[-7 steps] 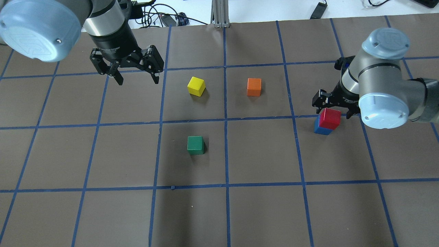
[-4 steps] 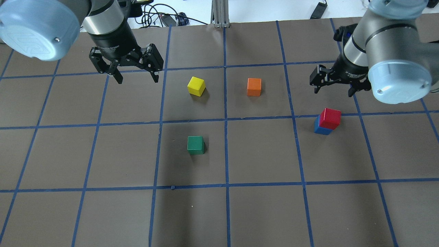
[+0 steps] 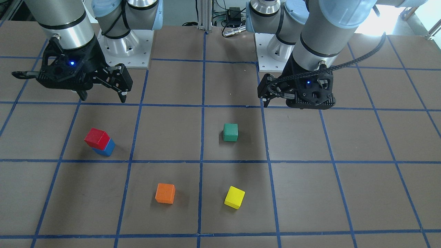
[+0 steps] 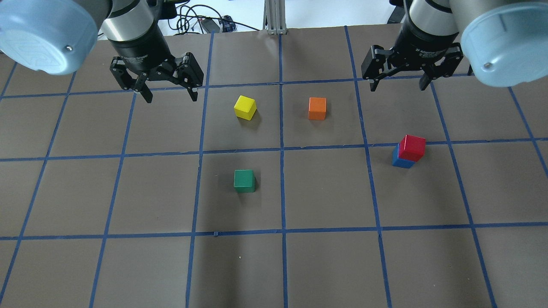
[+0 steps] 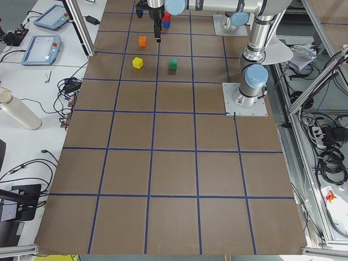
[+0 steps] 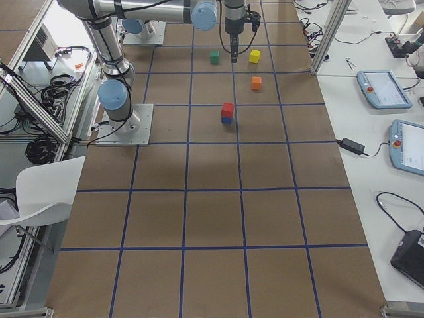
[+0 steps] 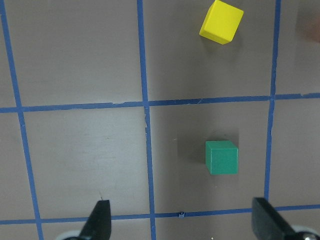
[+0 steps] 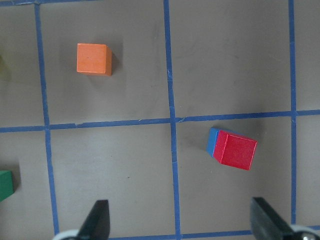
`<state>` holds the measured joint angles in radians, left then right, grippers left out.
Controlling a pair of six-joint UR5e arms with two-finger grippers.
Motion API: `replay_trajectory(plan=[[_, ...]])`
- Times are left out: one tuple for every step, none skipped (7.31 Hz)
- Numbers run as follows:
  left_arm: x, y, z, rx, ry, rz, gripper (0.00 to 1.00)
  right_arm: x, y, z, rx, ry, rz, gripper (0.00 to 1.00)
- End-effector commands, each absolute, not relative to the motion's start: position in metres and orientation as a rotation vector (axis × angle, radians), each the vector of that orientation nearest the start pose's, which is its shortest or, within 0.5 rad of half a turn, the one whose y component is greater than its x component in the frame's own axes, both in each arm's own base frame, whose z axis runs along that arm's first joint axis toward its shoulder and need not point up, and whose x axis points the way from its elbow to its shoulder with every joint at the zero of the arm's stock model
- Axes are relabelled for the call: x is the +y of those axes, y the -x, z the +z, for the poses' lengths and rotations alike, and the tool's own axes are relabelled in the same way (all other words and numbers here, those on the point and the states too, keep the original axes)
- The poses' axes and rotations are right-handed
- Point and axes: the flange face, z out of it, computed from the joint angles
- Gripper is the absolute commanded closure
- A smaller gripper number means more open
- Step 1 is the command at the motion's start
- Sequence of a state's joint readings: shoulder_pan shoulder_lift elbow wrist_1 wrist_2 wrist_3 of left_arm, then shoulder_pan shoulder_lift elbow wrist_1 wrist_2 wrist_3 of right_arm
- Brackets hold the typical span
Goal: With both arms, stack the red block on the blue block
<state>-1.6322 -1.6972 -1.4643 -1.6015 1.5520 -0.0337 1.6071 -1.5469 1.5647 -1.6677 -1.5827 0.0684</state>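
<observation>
Shows the red block [image 4: 412, 147] resting on top of the blue block [image 4: 401, 163], twisted a little against it, with a strip of blue peeking out on one side. Puts this stack well to the robot's right of the green block [image 4: 244, 181] and slightly farther out from the robot. Leaves the stack free-standing on the brown table [image 4: 325, 256], clear of both grippers.

Finds the right gripper [image 4: 398, 87] raised over the table, well to the right of the green block, well apart from the stack, jaws spread wide and empty. Confirms this in the right wrist view: both fingertips [image 8: 98, 220] far apart at the bottom edge, the stack ahead and nearer the right-hand one.

Finds the left gripper [image 4: 171, 96] also raised, beyond the green block and to its left, jaws likewise wide apart and gripping nothing. Places the green block, in the left wrist view, ahead of the spread fingertips and closer to the right-hand one.

Sets the yellow block [image 4: 245, 107] almost straight beyond the green block, turned at an angle to the blue tape lines [image 4: 281, 192]. Sets the orange block [image 4: 317, 108] beyond the green block and to its right.
</observation>
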Motion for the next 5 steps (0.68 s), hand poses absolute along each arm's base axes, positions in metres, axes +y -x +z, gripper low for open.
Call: replay_trajectory(plan=[[-0.529, 0.168, 0.480, 3.157, -0.043, 0.057, 0.00, -0.500, -0.156, 0.487, 3.145, -0.054, -0.100, 0.00], [-0.532, 0.168, 0.482, 3.158, -0.043, 0.047, 0.00, -0.497, -0.165, 0.484, 3.140, -0.027, -0.097, 0.00], [-0.550, 0.169, 0.497, 3.160, -0.044, -0.070, 0.00, -0.498, -0.180, 0.476, 3.106, -0.004, -0.060, 0.00], [-0.542, 0.169, 0.502, 3.161, -0.047, -0.055, 0.00, -0.497, -0.180, 0.478, 3.107, -0.001, -0.060, 0.00], [-0.540, 0.169, 0.499, 3.161, -0.044, -0.038, 0.00, -0.495, -0.180, 0.477, 3.109, -0.006, -0.053, 0.00]])
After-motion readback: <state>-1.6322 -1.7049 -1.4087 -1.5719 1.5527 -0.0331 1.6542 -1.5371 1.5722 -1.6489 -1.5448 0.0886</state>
